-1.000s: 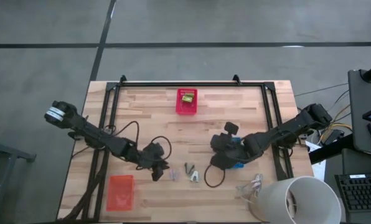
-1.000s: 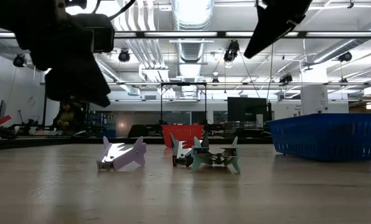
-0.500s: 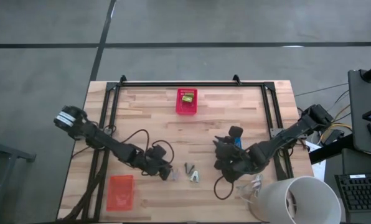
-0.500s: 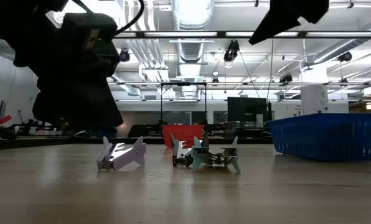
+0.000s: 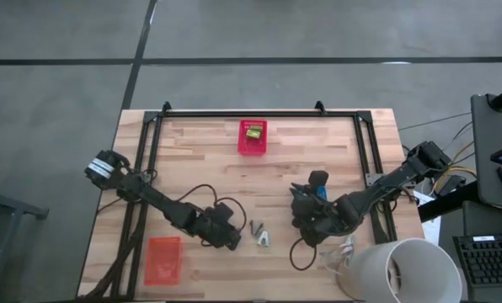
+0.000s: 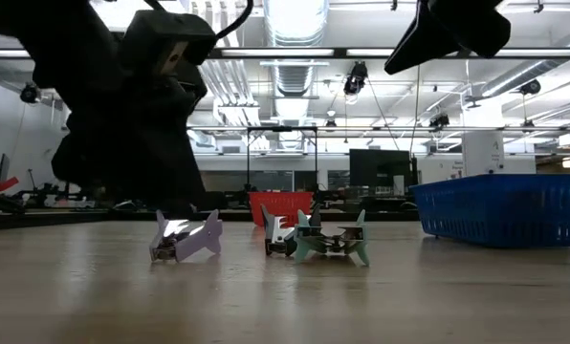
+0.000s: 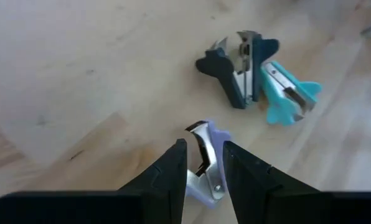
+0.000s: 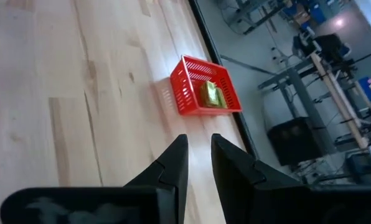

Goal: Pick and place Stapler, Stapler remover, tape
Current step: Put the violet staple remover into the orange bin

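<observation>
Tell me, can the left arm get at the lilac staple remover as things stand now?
Probably yes. The left claw is lined up above the lilac staple remover, not yet around it. The dark staple remover and the teal staple remover lie apart from it, so nothing blocks the way.

Matt wooden table point(image 5: 209, 160), glossy plastic staple removers point(image 7: 238, 62) with metal jaws.

Robotics lab or workshop hall. Butcher-block wooden table point(image 5: 209, 160) on grey concrete floor point(image 5: 66, 50); exposed silver ceiling ducts point(image 6: 290, 72), hanging black lamps point(image 6: 360, 75), dark monitors point(image 6: 381, 167), cluttered benches point(image 6: 36, 201) behind.
</observation>
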Robot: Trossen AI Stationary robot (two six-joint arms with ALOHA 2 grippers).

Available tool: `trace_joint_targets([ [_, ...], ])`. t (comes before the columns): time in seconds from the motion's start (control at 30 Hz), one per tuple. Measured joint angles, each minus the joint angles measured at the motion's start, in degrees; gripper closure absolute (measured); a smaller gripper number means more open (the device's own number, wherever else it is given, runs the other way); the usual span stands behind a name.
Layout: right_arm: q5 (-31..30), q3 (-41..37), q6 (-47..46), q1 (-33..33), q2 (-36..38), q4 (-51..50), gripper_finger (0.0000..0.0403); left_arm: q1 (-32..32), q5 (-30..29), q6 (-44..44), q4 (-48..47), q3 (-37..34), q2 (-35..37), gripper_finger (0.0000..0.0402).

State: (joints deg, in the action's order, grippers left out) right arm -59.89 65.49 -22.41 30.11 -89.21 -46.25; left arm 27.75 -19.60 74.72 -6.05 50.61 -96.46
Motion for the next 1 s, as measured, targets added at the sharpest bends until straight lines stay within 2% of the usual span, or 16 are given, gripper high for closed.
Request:
trace_joint_targets([
  [0.17, -0.31, 0.49, 3.14, 0.0, -0.02, 0.49, 0.0336, 0.8, -3.91, 2.76, -7.91, 3.92, 1.03, 0.0296],
  [0.27, -0.31, 0.61, 3.6, 0.0, -0.01, 0.81, 0.0333, 1.69, -4.09, 7.2, -12.11, 5.22, 0.79, 0.0296],
  [0.37, -0.31, 0.59, 3.62, 0.0, -0.02, 0.8, 0.033, 2.86, -4.11, 12.89, -13.92, 5.4, 0.22, 0.0296],
  [0.5, -0.29, 0.61, 3.69, 0.0, -0.02, 0.8, 0.0332, 3.86, -4.34, 16.06, -14.1, 5.29, -1.2, 0.0296],
  [0.8, -0.23, 0.61, 9.36, 0.0, -0.02, 5.61, 0.0344, 3.98, -6.24, 15.36, -12.39, 5.38, -3.3, 0.0296],
  [1.0, -0.22, 0.61, 9.59, 0.0, -0.02, 5.91, 0.0341, 3.98, -6.46, 13.86, -12.43, 5.38, -3.3, 0.0297],
])
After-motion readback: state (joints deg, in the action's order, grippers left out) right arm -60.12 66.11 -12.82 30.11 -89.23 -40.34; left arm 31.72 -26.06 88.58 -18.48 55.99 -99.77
